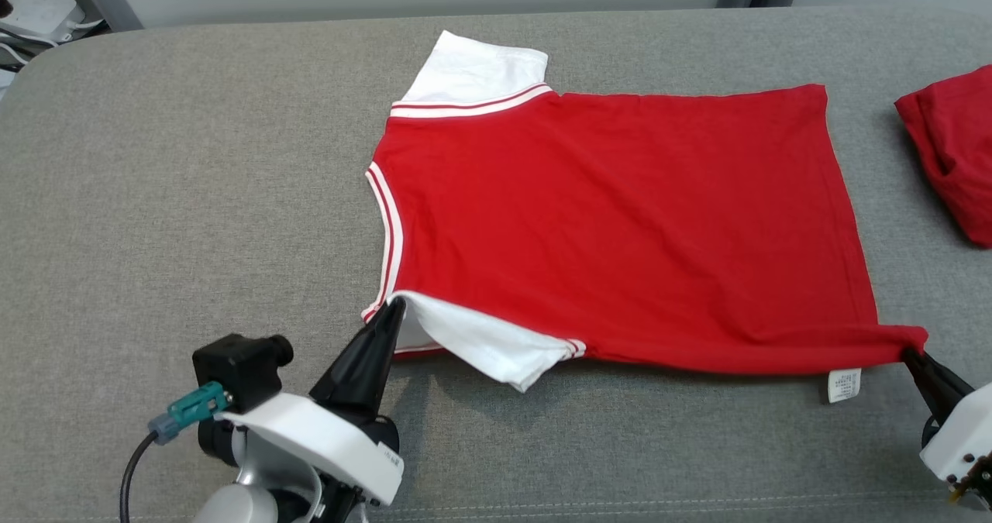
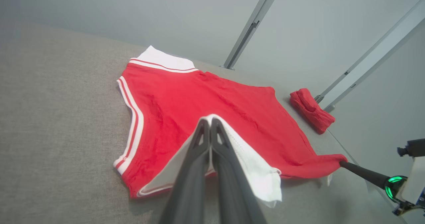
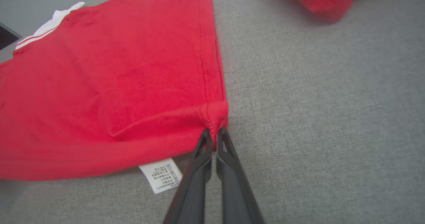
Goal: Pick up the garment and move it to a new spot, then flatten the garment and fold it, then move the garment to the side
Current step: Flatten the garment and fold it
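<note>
Two grips on garment (image 1: 620,221), L tool (image 1: 394,306) clamping sleeve (image 1: 480,345), R tool (image 1: 913,352) clamping hem corner (image 3: 215,117), red cloth (image 1: 953,151) cropped

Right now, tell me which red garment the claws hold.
The spread-out red shirt with white sleeves: left claw pinches its near sleeve, right claw its hem corner. The bunched plain red garment lies apart, untouched.

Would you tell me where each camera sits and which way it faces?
Head view: from the head, down onto the red shirt; left gripper and right gripper show.
Left wrist view: along the left gripper, shut on the white sleeve.
Right wrist view: along the right gripper, shut on the hem corner.
All share the shirt.
</note>
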